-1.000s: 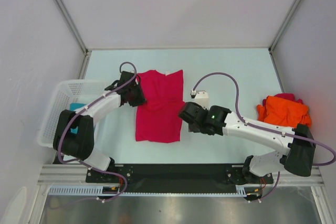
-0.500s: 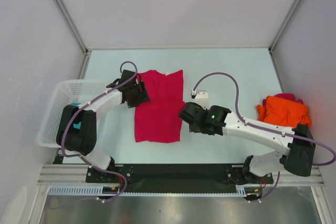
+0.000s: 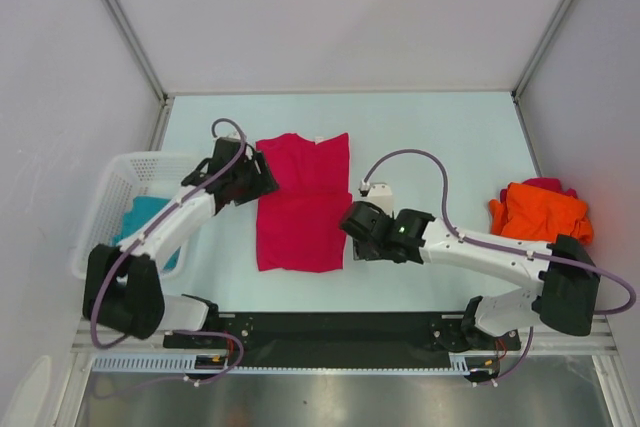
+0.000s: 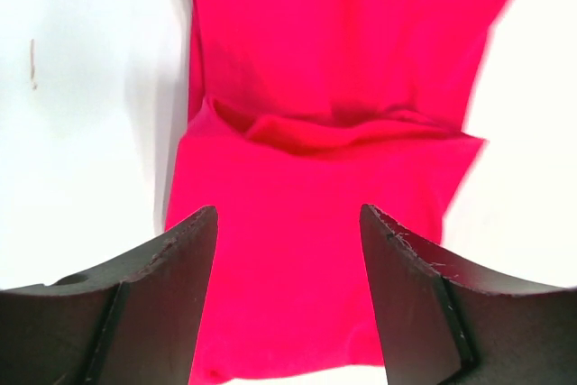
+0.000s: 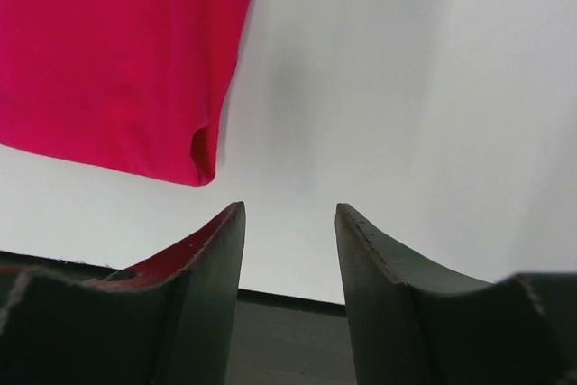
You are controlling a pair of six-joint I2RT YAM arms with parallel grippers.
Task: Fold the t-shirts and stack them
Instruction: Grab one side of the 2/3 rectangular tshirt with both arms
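A: Looking from overhead, seeing a crimson-pink short-sleeved cloth t-shirt point(image 3: 303, 205) laid flat on the pale table point(image 3: 440, 137) as a long rectangle, collar at the far end.

B: Confirming. Hovering at that shirt's left edge, about midway along: left gripper point(image 4: 288, 218), fingers spread wide, grasping nothing.

A: Showing more from the left wrist, though. Picking out a rumpled crosswise fold midway along the shirt, raised and shadowed, barely a faint line from overhead.

B: And at the shirt's right edge, by the near corner: right gripper point(image 5: 288, 214), released too, only bare tabletop between the fingers.

A: Catching, from the right wrist only, a small curled lip at that near right corner. Reads as a plain square corner from above.

B: Giving the wider layout only from overhead: well off to the shirt's right, a crumpled bright orange cloth t-shirt point(image 3: 540, 212) in a heap.

A: Well off to the shirt's left, a white plastic mesh basket point(image 3: 110, 187) holding a teal cloth t-shirt point(image 3: 140, 222).
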